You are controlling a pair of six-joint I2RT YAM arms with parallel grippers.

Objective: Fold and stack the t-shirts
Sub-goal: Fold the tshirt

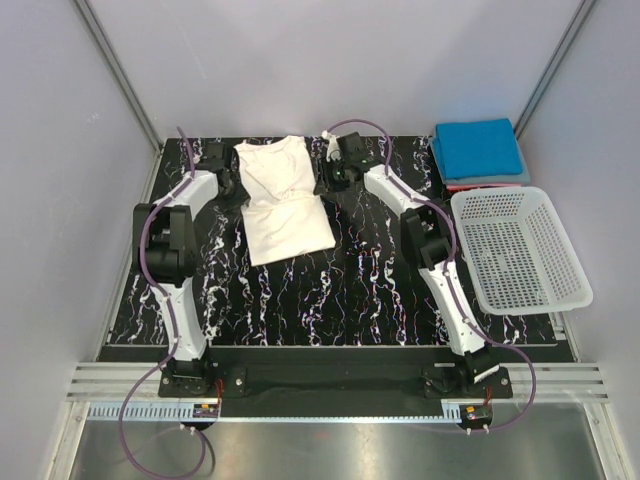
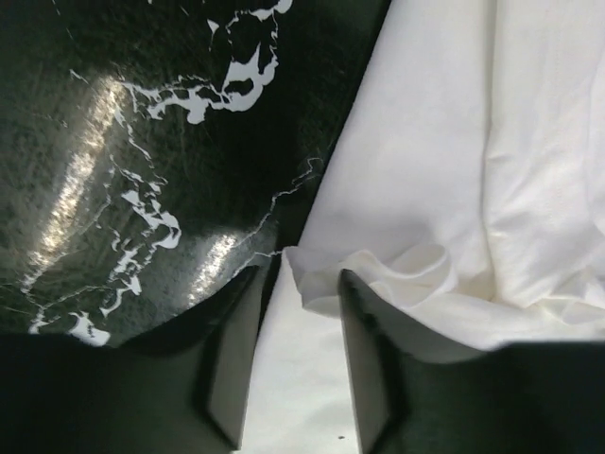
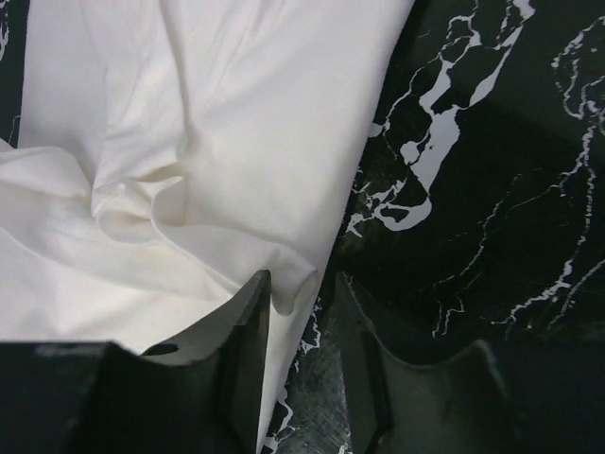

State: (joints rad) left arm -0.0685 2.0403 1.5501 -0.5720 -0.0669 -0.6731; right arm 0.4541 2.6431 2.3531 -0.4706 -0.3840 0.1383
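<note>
The white t-shirt (image 1: 285, 200) lies partly folded on the black marbled table (image 1: 350, 290), toward the back left. My left gripper (image 1: 232, 190) is at its left edge and my right gripper (image 1: 325, 183) at its right edge. In the left wrist view the left gripper (image 2: 302, 279) is open, with a rumpled fold of the white t-shirt (image 2: 444, 170) lying loose between the fingers. In the right wrist view the right gripper (image 3: 301, 282) is open over the edge of the white t-shirt (image 3: 208, 123), a small fold resting against its left finger. A folded blue t-shirt (image 1: 478, 150) lies on a red t-shirt (image 1: 470, 186) at the back right.
A white lattice basket (image 1: 500, 193) stands on the right side of the table, just in front of the blue and red stack. Grey walls close in the left, back and right sides.
</note>
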